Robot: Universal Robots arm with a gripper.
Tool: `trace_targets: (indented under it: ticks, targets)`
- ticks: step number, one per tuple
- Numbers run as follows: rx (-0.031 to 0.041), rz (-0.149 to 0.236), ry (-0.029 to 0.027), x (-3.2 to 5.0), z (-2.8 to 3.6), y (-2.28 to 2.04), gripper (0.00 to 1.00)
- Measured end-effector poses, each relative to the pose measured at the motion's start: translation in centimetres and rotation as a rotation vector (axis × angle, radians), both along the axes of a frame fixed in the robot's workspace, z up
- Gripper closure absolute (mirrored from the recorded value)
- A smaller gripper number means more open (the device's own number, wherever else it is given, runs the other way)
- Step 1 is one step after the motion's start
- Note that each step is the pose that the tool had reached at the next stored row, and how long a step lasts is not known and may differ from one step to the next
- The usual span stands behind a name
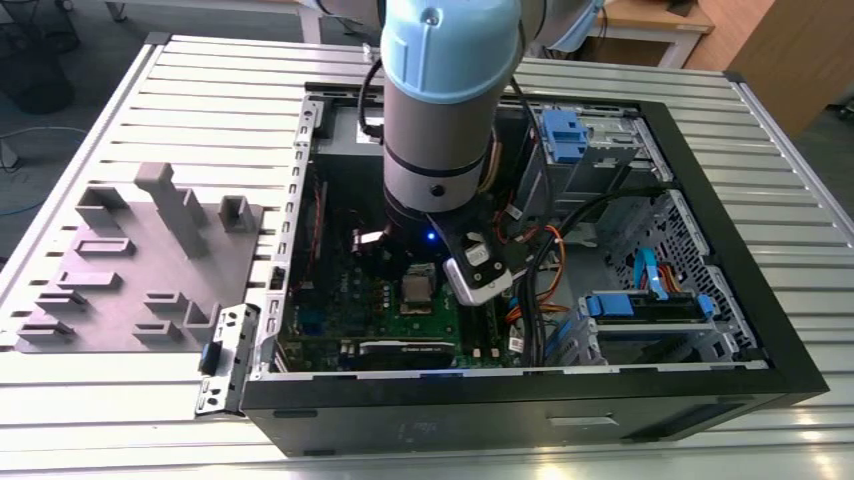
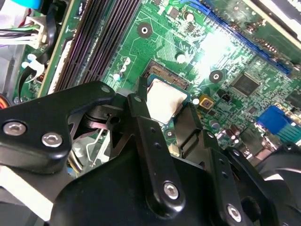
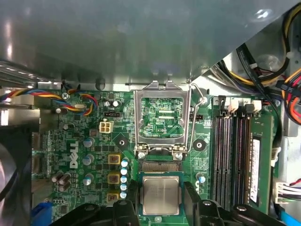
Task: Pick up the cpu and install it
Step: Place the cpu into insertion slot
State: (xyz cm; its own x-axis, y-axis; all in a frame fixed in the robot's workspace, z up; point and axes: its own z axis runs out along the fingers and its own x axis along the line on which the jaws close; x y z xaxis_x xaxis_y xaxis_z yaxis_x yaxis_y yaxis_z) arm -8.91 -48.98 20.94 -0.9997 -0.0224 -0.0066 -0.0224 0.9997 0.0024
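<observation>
Over the motherboard [image 3: 84,141], the tool [image 3: 160,206] pinches the cpu [image 3: 161,193] by opposite edges.

Open socket frame [image 3: 162,120] stands beside the cpu [image 3: 161,195]; capacitors [image 3: 123,179] and memory slots [image 3: 233,155] crowd its 2 other sides.

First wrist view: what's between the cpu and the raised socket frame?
A strip of exposed gold socket contacts lies between the cpu and the socket frame, in the first wrist view.

The computer case [image 1: 534,425] was seen from high above in the exterior view; the green board [image 2: 164,42] [image 3: 75,132] was shown close in both wrist views.
</observation>
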Motion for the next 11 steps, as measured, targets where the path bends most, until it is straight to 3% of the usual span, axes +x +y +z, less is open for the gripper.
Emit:
trace_targets:
  ticks: [11]
  targets:
    - [0.0,0.0,-0.0018,0.01,-1.22,-0.03,0.53]
